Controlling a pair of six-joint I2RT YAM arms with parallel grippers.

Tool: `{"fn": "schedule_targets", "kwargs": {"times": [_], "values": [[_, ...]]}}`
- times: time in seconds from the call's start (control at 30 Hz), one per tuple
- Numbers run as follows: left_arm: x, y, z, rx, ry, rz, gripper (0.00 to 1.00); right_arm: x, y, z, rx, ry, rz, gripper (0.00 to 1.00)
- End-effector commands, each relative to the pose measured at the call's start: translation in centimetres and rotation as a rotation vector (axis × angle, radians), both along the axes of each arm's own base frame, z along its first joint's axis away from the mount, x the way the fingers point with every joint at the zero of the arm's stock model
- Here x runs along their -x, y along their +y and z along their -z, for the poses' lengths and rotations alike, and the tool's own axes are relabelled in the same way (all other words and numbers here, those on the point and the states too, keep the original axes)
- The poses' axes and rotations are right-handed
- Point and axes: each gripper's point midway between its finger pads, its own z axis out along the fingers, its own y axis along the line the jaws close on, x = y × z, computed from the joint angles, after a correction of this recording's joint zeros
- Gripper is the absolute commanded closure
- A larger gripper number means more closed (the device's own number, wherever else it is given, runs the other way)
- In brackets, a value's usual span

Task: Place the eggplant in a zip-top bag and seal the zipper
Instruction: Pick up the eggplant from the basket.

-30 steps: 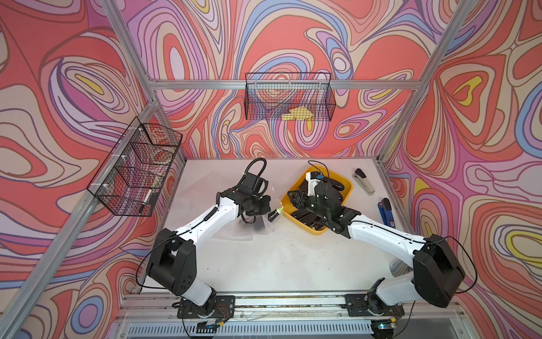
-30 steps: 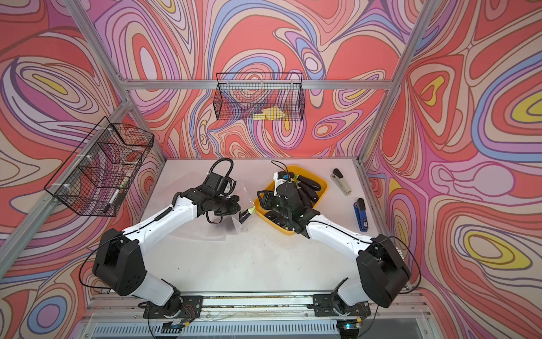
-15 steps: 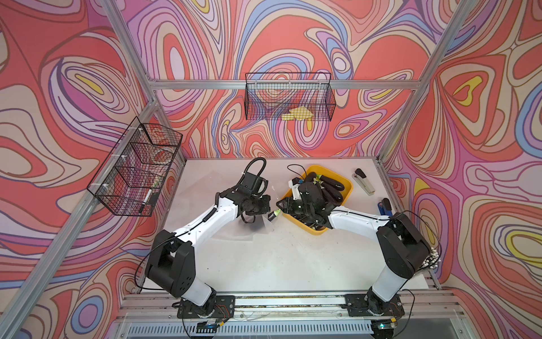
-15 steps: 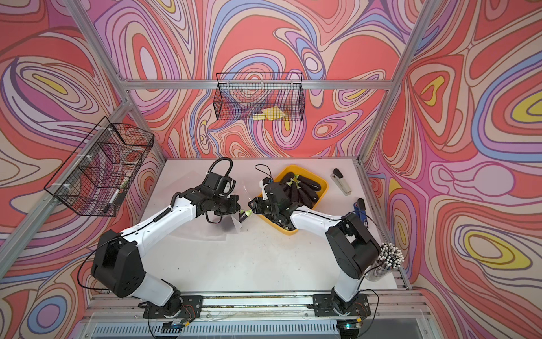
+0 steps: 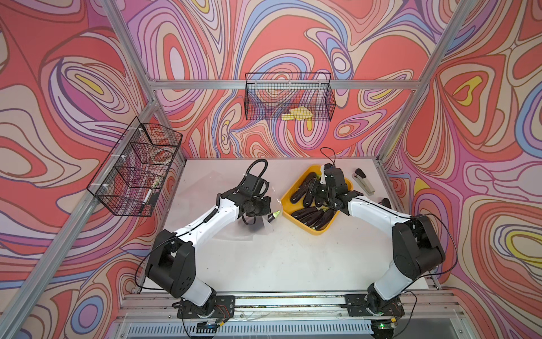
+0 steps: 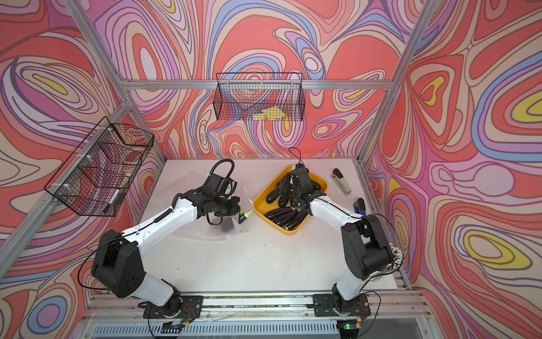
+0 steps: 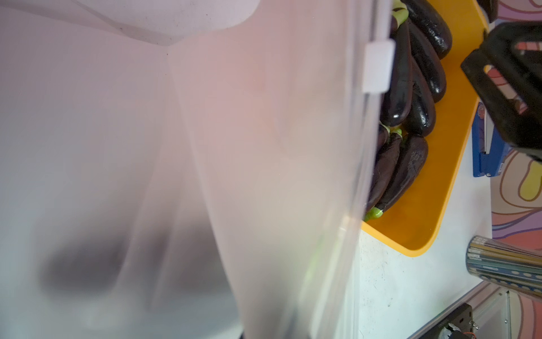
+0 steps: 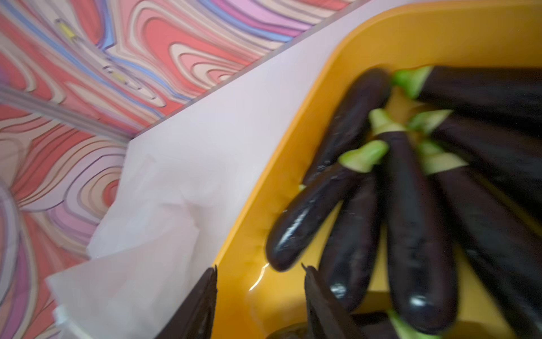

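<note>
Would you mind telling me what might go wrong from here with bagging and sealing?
1. The eggplant appears to lie with its green stem at the mouth of the zip-top bag, near the zipper slider; it may block the seal.
2. The left gripper grips only the bag, so the eggplant could slide out.
3. The right gripper, open above the crowded yellow tray, may knock other eggplants.
</note>
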Motion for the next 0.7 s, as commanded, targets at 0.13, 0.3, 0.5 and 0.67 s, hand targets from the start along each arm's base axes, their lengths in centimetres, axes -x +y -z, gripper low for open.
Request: {"fn": "schedule_targets", "kwargs": {"times": [0.13, 0.3, 0.5, 0.67], "values": [[-0.4, 0.1, 0.4, -0.043, -0.011, 0.001, 1.0, -1.7, 0.3, 3.0, 0.038, 0.078, -0.04, 0.56], [-0.5, -0.1, 0.4, -0.035, -0.01, 0.0, 1.0, -2.0, 2.6, 4.7, -0.073, 0.101, -0.038, 0.54], [-0.5, 0.2, 0.3, -0.051, -0.015, 0.0, 1.0, -2.9, 4.3, 7.3, -0.133, 0.154, -0.01, 0.49], [-0.5, 0.4, 0.1, -0.061, -0.021, 0.001, 1.0, -3.5, 4.0, 8.6, -0.137, 0.181, 0.051, 0.42]]}}
